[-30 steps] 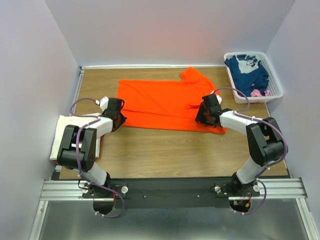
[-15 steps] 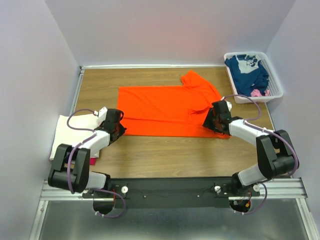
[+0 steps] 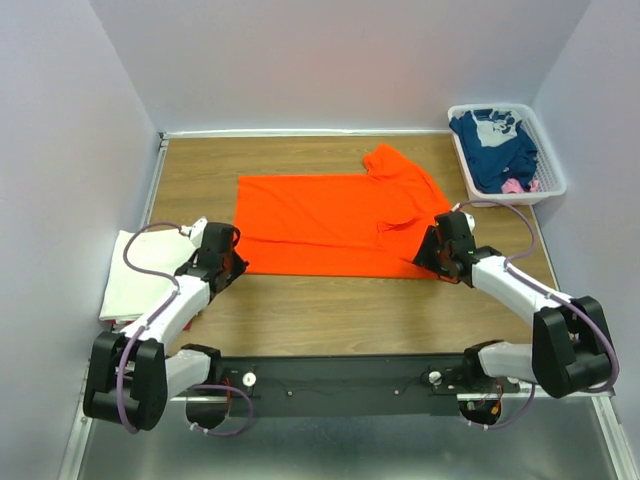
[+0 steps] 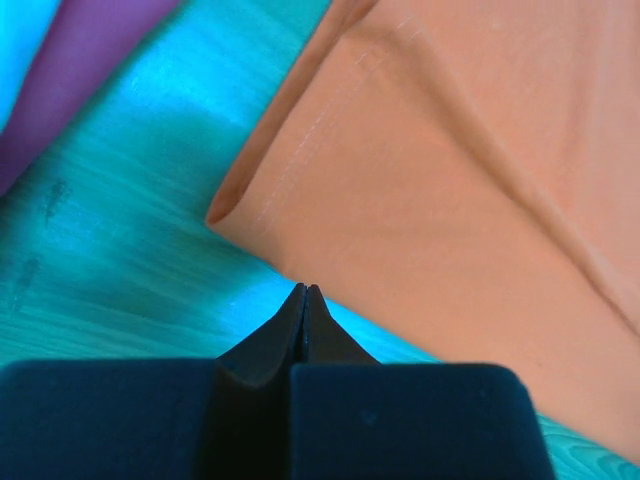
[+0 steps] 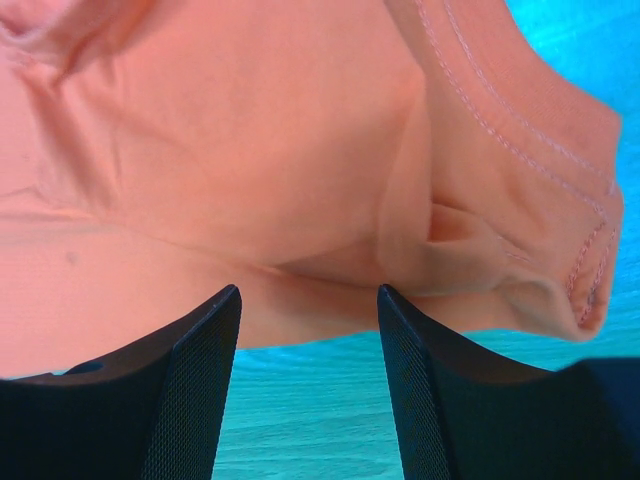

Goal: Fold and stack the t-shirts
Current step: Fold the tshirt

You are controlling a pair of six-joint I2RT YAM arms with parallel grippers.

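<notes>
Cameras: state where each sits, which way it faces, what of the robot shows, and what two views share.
Top external: above and behind the bases, looking down at the table; left gripper and right gripper show at the near edge of the orange t-shirt.
Left wrist: on the left gripper, facing the hem corner; jaws shut.
Right wrist: on the right gripper, facing the near edge; jaws open.
Shared: all three show the orange t-shirt.

No legible text in any of my views; the white print on the navy t-shirt (image 3: 495, 145) in the basket (image 3: 548, 178) cannot be read.
</notes>
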